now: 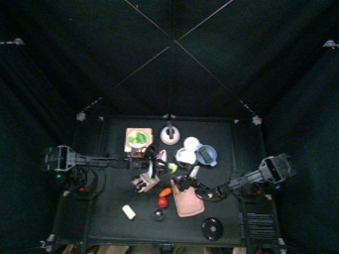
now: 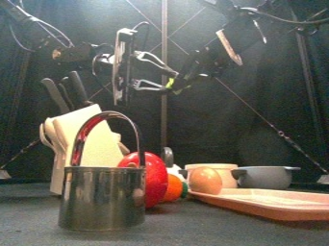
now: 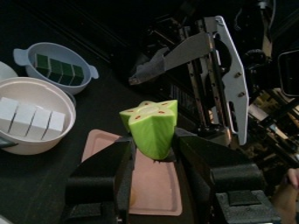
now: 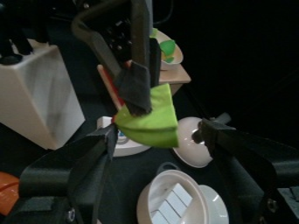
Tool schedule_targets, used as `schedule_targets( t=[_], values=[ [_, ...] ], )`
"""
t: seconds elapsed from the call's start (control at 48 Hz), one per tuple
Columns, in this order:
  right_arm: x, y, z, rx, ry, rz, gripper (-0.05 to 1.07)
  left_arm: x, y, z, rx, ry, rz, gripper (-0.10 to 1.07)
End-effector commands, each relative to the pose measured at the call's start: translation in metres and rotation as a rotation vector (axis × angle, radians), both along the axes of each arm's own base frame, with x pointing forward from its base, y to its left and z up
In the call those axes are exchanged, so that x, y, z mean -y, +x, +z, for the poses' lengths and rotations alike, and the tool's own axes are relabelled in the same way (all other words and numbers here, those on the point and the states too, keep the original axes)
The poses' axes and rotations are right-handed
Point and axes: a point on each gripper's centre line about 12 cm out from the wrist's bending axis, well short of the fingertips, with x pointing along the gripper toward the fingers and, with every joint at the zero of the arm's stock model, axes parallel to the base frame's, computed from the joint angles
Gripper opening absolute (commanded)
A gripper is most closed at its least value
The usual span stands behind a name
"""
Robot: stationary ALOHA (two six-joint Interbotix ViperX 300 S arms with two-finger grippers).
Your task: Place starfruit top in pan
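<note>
1. Read the grip first: left gripper (image 3: 155,150) clamped on the starfruit top (image 3: 152,127), one jaw on each flank, star-shaped cut face pointing away from the wrist, all of it raised clear of the table.
2. Note the right gripper (image 4: 158,136): jaws spread wide, one on either side of the same fruit, a gap showing on at least one side, so not gripping.
3. Judged as a handover in mid-air. Bring the right jaws shut on the part of the fruit below the left fingertips, square to its flat ribs and not on a ridge, where slipping looks likely.
4. Release the left jaws only once the right pair has clamped; otherwise risk a drop onto the pink tray (image 3: 152,188) lying beyond the left jaws.
5. Find the pan before carrying: cannot tell whether the shiny metal pot (image 2: 103,197) in the front view is it.
6. Lower until the fruit sits between the walls, then open.
</note>
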Motion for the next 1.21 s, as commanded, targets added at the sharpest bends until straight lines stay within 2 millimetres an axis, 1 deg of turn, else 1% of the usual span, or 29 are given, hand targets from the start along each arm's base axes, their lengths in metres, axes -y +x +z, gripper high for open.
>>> schedule_targets(
  t=[0.0,0.167,0.396,0.521,0.583,0.667,0.708,0.792,0.938,1.062,1.188],
  values=[
    [-0.001,-0.008,0.017,0.053,0.001,-0.016,1.04,-0.005,-0.008,0.016,0.031,0.008,0.020,0.72],
    [-0.002,-0.021,0.021,0.068,0.000,-0.040,1.04,-0.016,-0.036,0.030,-0.025,0.032,0.083,0.71],
    [0.003,-0.027,0.012,0.040,0.034,-0.078,1.04,-0.040,-0.085,0.039,-0.257,0.103,0.233,0.71],
    [0.006,-0.029,0.010,0.032,0.049,-0.099,1.04,-0.046,-0.112,0.046,-0.358,0.175,0.297,0.71],
    [0.009,-0.029,0.008,0.027,0.057,-0.111,1.04,-0.049,-0.125,0.047,-0.399,0.201,0.328,0.71],
    [0.012,-0.030,0.009,0.031,0.077,-0.133,1.04,-0.053,-0.138,0.043,-0.451,0.214,0.365,0.71],
    [0.016,-0.030,0.009,0.036,0.094,-0.151,1.04,-0.055,-0.143,0.040,-0.468,0.216,0.378,0.71],
    [0.021,-0.031,0.008,0.059,0.119,-0.178,1.04,-0.059,-0.151,0.028,-0.509,0.207,0.402,0.71],
    [0.030,-0.033,0.007,0.088,0.149,-0.213,1.04,-0.073,-0.163,0.016,-0.550,0.193,0.463,0.71],
    [0.031,-0.033,0.006,0.085,0.154,-0.208,1.04,-0.082,-0.168,0.014,-0.552,0.200,0.496,0.71],
    [0.032,-0.031,0.005,0.082,0.163,-0.197,1.04,-0.087,-0.167,0.016,-0.535,0.221,0.502,0.71]
  ],
)
